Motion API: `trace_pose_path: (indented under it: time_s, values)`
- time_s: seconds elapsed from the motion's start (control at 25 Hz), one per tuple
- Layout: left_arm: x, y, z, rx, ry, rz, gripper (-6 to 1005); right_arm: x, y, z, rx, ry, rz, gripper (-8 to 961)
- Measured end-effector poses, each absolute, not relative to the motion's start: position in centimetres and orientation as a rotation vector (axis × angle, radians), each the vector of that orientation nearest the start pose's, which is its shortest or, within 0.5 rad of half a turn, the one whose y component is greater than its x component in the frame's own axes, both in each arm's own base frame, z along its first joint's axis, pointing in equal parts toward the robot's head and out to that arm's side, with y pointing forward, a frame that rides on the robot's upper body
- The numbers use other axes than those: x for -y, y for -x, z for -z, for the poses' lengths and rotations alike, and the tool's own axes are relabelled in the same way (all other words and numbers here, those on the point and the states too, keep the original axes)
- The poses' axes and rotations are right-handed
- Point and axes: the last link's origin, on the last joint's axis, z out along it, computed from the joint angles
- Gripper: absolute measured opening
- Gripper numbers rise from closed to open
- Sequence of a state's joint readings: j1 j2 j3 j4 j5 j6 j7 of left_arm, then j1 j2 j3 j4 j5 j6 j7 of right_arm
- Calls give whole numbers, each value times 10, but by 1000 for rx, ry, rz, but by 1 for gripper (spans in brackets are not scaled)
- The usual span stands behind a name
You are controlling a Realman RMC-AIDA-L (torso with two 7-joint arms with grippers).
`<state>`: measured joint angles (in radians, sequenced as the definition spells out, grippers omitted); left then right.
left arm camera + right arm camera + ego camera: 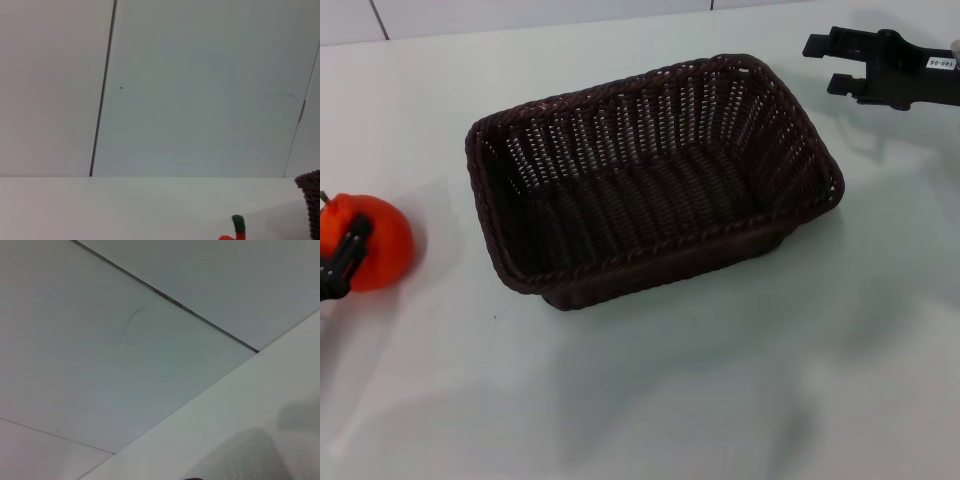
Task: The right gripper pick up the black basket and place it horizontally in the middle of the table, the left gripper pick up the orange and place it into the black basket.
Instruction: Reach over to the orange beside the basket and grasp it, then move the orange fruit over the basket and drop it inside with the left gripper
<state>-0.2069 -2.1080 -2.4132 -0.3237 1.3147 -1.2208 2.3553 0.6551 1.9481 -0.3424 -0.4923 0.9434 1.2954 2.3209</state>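
Observation:
The black basket (650, 180) stands upright and empty in the middle of the white table (720, 390), its long side running left to right, slightly slanted. Its rim also shows in the left wrist view (312, 200). The orange (385, 245) is at the far left edge of the head view. My left gripper (348, 250) is at the orange, a black part of it lying across the fruit's near side. In the left wrist view only the orange's top with its stem (238, 225) shows. My right gripper (828, 64) is open and empty, beyond the basket's far right corner.
A pale wall with dark panel seams (102, 90) rises behind the table's far edge. Bare table surface lies in front of the basket and to its right.

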Motion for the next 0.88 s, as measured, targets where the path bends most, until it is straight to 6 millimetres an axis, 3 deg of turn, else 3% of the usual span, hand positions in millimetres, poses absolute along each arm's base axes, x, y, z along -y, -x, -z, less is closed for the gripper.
trace_pose_path:
  time_s: [0.2,0.48,0.68,0.88]
  values:
    - [-256,372,10,770,1945,732,400,-388,-307,-56,1762,1747,461,866]
    - [-254,348,-9,710,1906,995,298,-389,-306,-56,1766,1738,464,866]
    - [-275,317,-17,714,1893,1240,259,-391,-304,-53,1782,1723,468,867]
    - [-303,275,1,715,2087,1341,237,-391,-302,-49,1793,1714,467,866]
